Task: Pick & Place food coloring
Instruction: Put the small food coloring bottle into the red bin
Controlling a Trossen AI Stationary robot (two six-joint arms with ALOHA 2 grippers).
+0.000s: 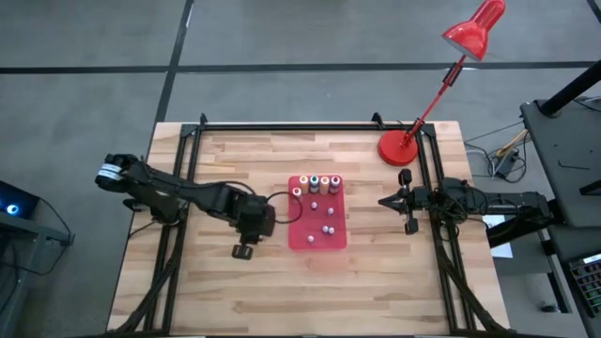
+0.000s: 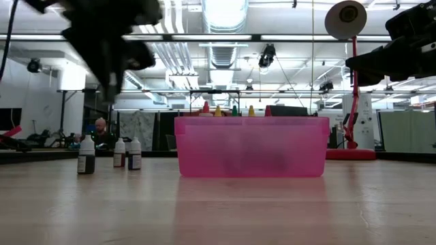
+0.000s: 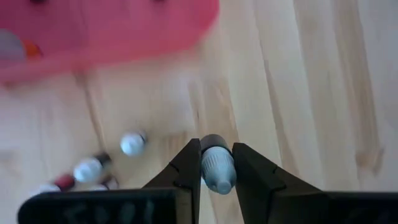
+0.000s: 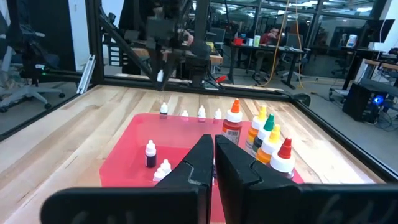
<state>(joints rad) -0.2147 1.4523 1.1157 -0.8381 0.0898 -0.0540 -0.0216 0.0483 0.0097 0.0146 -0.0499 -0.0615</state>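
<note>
One pale slatted wooden bench (image 1: 235, 291) carrying a flat red plastic tray (image 1: 335, 238); tiny white-capped food-coloring bottles (image 1: 328, 229) inside it. Left gripper (image 3: 217, 163) beside the tray, jaws clamped on a bottle. Right gripper (image 1: 385, 201) opposite, jaws together. Red desk lamp (image 1: 402, 146) beyond; workshop room behind.

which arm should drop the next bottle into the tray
Left. Its tool is already shut on a small bottle, raised just beside the red tray. The right tool is shut and empty, parked on the tray's other side, away from the loose bottles.
</note>
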